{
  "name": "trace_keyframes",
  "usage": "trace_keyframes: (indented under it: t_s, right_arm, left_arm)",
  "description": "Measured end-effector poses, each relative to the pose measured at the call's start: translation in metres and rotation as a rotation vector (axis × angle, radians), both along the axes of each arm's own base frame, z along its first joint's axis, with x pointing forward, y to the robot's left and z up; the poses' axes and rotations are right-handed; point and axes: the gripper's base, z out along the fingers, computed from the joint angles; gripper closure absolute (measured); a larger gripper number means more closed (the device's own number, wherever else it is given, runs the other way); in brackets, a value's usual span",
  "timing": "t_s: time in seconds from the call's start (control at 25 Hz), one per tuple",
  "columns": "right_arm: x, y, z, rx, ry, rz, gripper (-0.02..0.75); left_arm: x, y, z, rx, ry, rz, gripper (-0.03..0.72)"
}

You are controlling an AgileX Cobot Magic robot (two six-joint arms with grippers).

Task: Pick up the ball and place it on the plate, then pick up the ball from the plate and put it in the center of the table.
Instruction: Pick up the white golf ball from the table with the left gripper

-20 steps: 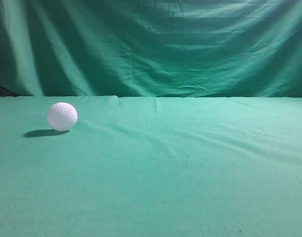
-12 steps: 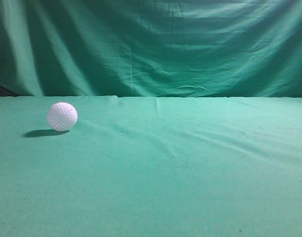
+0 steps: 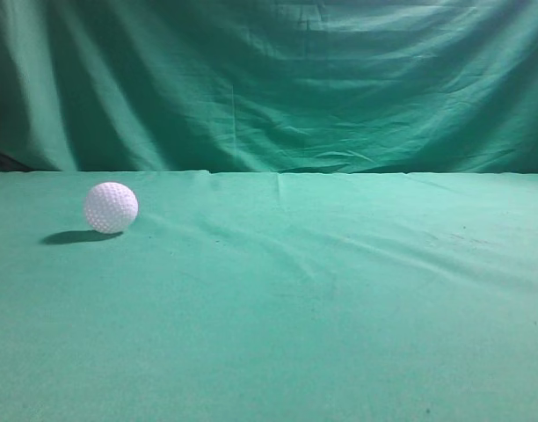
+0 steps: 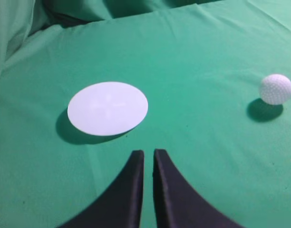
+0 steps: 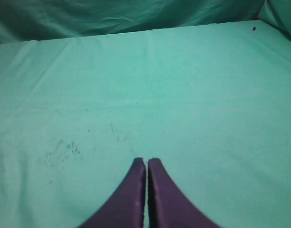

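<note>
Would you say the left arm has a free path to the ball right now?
Probably yes: in the left wrist view the ball sits alone on the table, nothing lies between it and the left gripper, and the plate lies off to the other side.

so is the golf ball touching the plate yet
Apart. The left wrist view shows the golf ball well right of the white plate, with bare green cloth between them.

The right end effector [image 5: 146,164], its tips pressed together, hangs over the bare green table [image 5: 193,95].

table [image 3: 339,334]: green cloth | ball [image 3: 111,207]: resting left | plate [image 4: 108,108]: flat, apart from ball
</note>
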Motion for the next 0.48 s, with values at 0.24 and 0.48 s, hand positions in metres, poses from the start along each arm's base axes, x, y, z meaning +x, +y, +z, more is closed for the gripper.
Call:
trace_keyframes:
  t_s: [0.24, 0.48]
  right_arm:
    - [0.0, 0.0, 0.0, 0.0, 0.0, 0.0, 0.738]
    - [0.0, 0.0, 0.0, 0.0, 0.0, 0.0, 0.738]
  left_arm:
    - [0.003, -0.002, 0.02, -0.096, -0.218, -0.006, 0.641]
    - [0.003, -0.002, 0.027, -0.103, -0.295, -0.006, 0.641]
